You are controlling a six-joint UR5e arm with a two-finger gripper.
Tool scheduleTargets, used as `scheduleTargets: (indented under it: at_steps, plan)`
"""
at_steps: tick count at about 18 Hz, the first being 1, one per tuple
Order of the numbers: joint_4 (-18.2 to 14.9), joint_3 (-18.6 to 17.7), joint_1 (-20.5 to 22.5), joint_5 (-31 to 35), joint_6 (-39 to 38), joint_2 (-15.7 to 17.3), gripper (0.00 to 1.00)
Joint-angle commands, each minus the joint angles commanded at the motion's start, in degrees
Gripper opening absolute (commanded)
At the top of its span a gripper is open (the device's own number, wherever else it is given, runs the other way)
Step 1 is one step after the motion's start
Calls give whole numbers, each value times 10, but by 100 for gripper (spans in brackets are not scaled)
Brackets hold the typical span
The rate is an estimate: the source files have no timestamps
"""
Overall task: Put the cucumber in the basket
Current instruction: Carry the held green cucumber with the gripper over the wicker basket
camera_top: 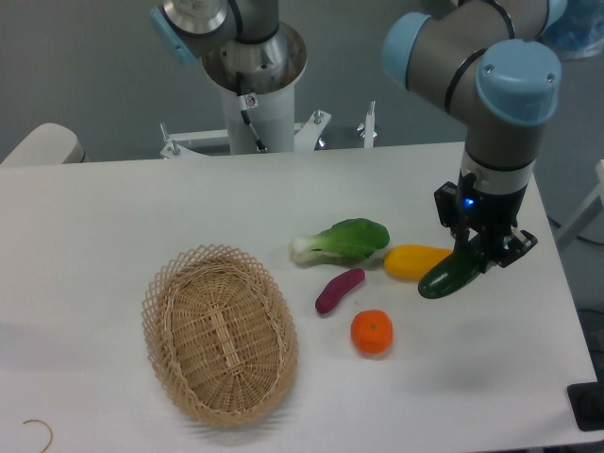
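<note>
From the fixed camera, the cucumber (449,275) is seen clamped at its upper end by the gripper (484,251), its fingers closed on it — tilted, apparently lifted clear of the counter (94,226) for carrying to the basket (219,334), well apart at the left.

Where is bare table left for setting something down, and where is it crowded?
Bare table stretches left of the bok choy and behind the basket; also along the front right below the orange. It is crowded around the yellow vegetable, where the claw holds the cucumber, and by the purple piece.
</note>
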Motion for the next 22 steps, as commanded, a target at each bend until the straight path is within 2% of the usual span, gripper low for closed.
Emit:
scheduleTargets:
  at_steps: [5, 11, 16, 19, 22]
  plan:
    - [-3, -9, -6, -11, -24, 13, 38]
    - [-8, -15, -65, -11, -124, 25, 39]
    - [-5, -32, -145, -11, -267, 26, 39]
    - [-2, -67, -187, -11, -357, 34, 39]
    - [-2, -71, -233, -11, -479, 28, 38]
